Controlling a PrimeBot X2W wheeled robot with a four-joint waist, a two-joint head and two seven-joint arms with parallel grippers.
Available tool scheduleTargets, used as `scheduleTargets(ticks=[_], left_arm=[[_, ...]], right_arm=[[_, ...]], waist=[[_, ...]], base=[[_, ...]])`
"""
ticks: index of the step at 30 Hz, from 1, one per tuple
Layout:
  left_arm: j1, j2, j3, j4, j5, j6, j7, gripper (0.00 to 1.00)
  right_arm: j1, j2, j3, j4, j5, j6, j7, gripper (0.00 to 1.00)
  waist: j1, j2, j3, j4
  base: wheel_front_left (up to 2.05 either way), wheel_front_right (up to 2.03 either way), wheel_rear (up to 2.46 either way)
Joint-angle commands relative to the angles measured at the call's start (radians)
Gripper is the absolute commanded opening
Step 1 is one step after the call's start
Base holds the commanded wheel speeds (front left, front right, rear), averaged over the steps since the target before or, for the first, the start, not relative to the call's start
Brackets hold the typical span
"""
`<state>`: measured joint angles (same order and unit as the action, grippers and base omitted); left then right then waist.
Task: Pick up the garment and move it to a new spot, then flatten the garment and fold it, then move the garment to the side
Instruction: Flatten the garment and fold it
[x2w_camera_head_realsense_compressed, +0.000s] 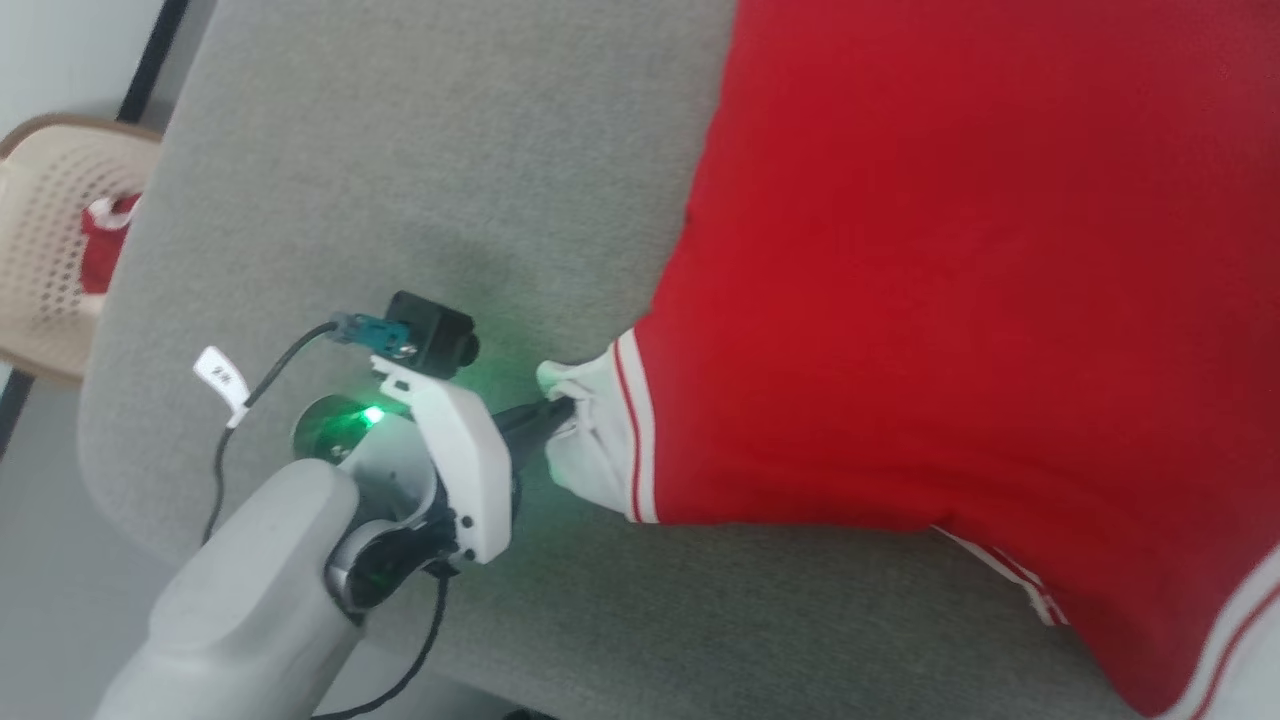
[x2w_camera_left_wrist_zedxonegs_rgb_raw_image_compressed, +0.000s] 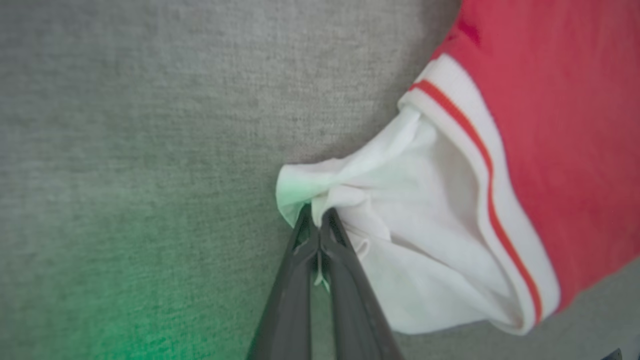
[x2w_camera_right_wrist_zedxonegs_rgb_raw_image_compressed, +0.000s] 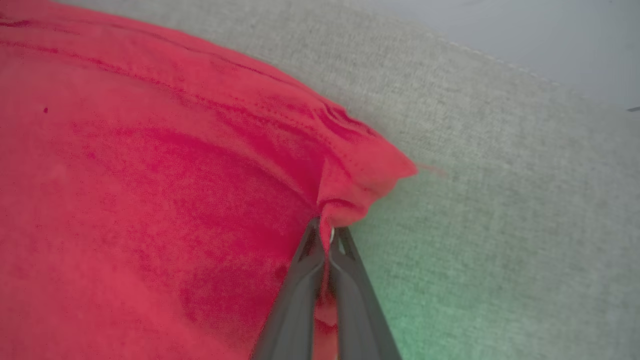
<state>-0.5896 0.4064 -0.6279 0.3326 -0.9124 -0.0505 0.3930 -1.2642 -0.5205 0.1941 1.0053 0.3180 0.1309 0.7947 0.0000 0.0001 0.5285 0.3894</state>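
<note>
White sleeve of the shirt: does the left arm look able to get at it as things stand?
Probably yes: the left gripper is shut on the bunched tip of the white sleeve, with just bare grey cushion on its open side. The right gripper pinches a red corner of the shirt.

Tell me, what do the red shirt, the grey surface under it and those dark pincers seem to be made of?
The garment: soft matte knit, probably cotton; it puckers where pinched. The grey surface: coarse woven upholstery cloth, its weave visible. The left gripper, shut on the garment: smooth dark fingers, likely plastic or coated metal; I cannot tell which.
</note>
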Motion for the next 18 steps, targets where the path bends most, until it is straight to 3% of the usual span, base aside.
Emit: scheduleTargets(ticks=[1, 7, 13, 18], left_arm=[[0.025, 0.022, 0.005, 0.078, 0.024, 0.049, 0.001, 0.0], [0.043, 0.065, 0.027, 0.053, 0.016, 0.063, -0.001, 0.0], [0.063, 0.111, 0.045, 0.016, 0.011, 0.079, 0.01, 0.0], [0.087, 0.141, 0.051, -0.022, 0.006, 0.094, 0.021, 0.0]], right_arm=[[0.085, 0.019, 0.029, -0.001, 0.028, 0.0, 0.008, 0.0], [0.237, 0.013, 0.112, -0.163, 0.162, 0.0, 0.019, 0.0], [0.453, -0.042, 0.174, -0.42, 0.299, 0.0, 0.054, 0.0], [0.652, -0.087, 0.135, -0.633, 0.391, 0.0, 0.076, 0.0]], waist=[[0.0, -0.0001, -0.038, -0.043], [0.0, -0.0001, -0.101, -0.123], [0.0, -0.0001, -0.147, -0.199], [0.0, -0.0001, -0.172, -0.25]], base=[[0.0, 0.0, 0.0], [0.0, 0.0, 0.0], [0.0, 0.0, 0.0], [0.0, 0.0, 0.0]])
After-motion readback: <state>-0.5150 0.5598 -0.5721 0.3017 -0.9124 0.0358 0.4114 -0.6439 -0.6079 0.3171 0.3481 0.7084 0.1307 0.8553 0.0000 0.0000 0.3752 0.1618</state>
